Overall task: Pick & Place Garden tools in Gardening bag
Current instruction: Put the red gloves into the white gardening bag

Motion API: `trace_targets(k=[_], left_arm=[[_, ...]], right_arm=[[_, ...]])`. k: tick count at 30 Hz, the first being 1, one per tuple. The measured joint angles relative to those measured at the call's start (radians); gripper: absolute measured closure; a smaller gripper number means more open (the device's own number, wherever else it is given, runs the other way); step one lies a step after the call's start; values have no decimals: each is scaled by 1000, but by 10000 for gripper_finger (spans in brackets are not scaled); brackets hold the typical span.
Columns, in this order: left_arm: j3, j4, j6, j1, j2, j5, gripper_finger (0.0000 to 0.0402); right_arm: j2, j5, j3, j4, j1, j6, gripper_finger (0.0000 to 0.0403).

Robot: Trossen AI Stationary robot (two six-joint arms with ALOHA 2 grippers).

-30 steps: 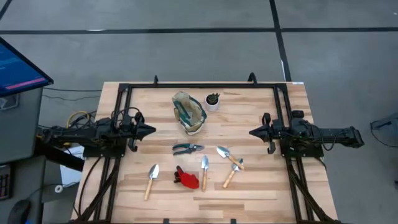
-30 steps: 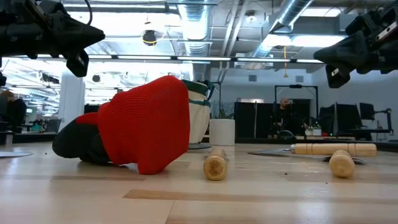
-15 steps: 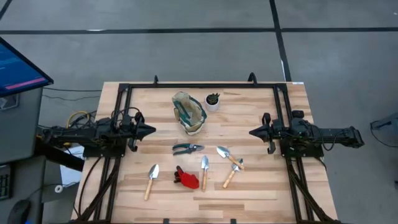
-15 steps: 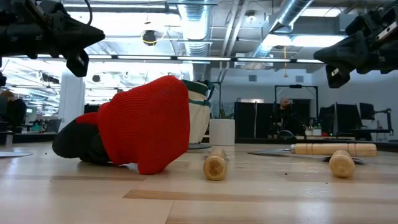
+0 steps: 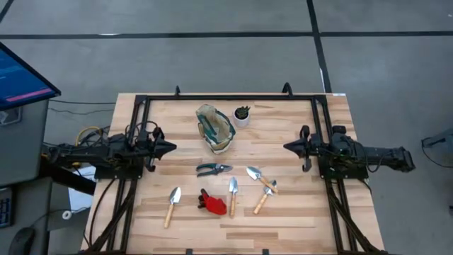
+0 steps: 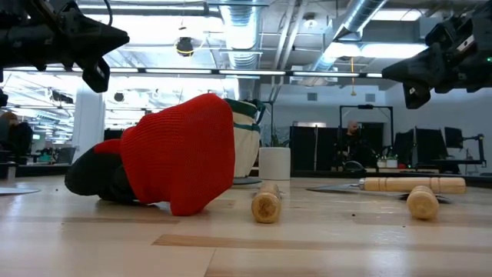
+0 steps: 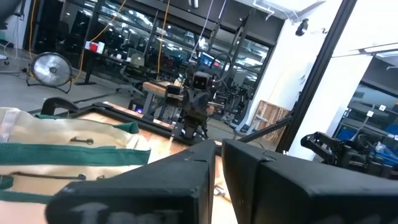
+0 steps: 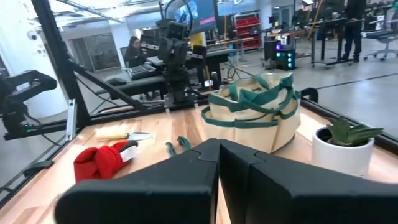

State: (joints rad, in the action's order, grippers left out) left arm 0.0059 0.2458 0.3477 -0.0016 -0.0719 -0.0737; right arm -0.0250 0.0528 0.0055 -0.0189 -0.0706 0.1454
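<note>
Both arms hover above the wooden counter (image 5: 297,205) at its opposite sides, facing each other. The left gripper (image 5: 172,148) has its fingers pressed together on nothing; the right gripper (image 5: 287,148) is likewise closed and empty. Nearest the left gripper, just ahead and to the near side, lie the dark pruning shears (image 5: 213,168), flat on the counter. Nearest the right gripper lie two crossed hand tools with wooden handles, a small trowel (image 5: 259,177) and a fork (image 5: 263,200), touching where they cross. Between the two grippers and toward the counter's front edge lie a narrow trowel (image 5: 232,194) and, just beside it, the red item (image 5: 213,202); another trowel (image 5: 172,205) rests apart from these, on the left arm's side. Between the grippers toward the far edge lies the gardening bag (image 5: 215,127), beige with green trim, its mouth open and holding no tool. A white pot (image 5: 242,115) with a dark plant stands just beside the bag, on the right arm's side.
</note>
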Motion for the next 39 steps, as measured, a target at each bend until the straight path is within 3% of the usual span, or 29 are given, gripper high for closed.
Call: trace_targets(k=[5,16,27,32,39], left_arm=[[0,34,2,0,0,-18,381],[0,233,57,0,0,-39,381],[0,385,57,0,0,-39,381],[0,439,57,0,0,-41,381],[0,490,66,0,0,-121,381]], right_arm=[[0,0,0,0,-34,-114,403],[0,0,0,-5,-92,-108,403],[0,-22,0,-35,-89,435,403],[-1,34,0,-49,-89,640,403],[-1,192,0,-63,-89,931,403]])
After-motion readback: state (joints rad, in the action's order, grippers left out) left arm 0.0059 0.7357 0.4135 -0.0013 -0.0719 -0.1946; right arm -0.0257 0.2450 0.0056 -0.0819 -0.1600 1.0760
